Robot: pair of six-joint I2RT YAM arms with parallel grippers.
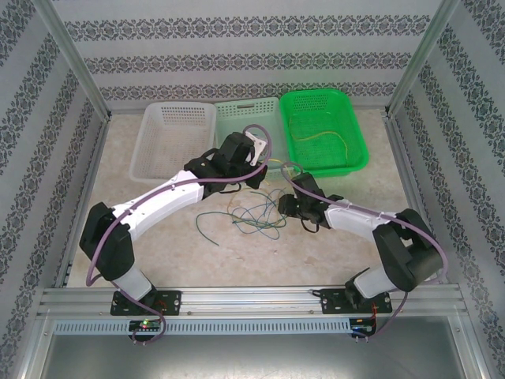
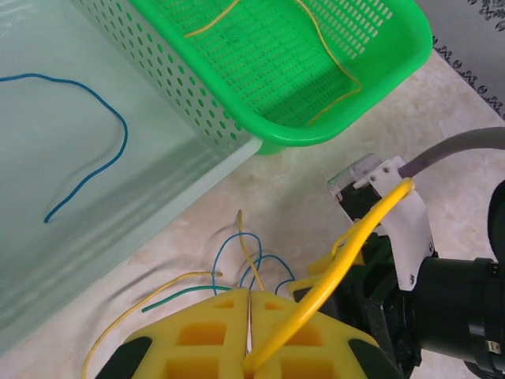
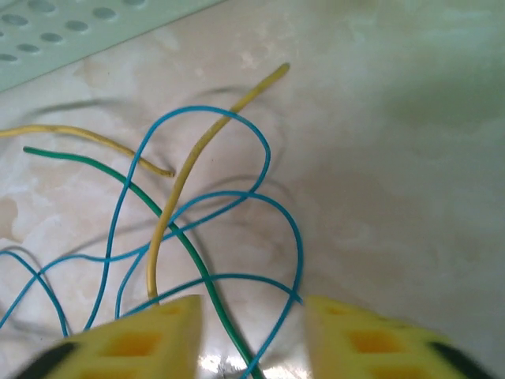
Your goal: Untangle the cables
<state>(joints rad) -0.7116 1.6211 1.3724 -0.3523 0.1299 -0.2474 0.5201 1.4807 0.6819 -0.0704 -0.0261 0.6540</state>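
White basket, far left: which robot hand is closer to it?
Left. The left gripper sits a little right of the white basket; the right gripper lies farther right, beyond the cables.

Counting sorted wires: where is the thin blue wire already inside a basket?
Left wrist view, left side: the thin blue wire lies in the pale mint plastic basket, beside the bright green basket.

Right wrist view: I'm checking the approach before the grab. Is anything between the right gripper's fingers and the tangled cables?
Nothing visible. The right gripper is open just above the table, and a green cable and a blue cable run into the gap between its fingers.
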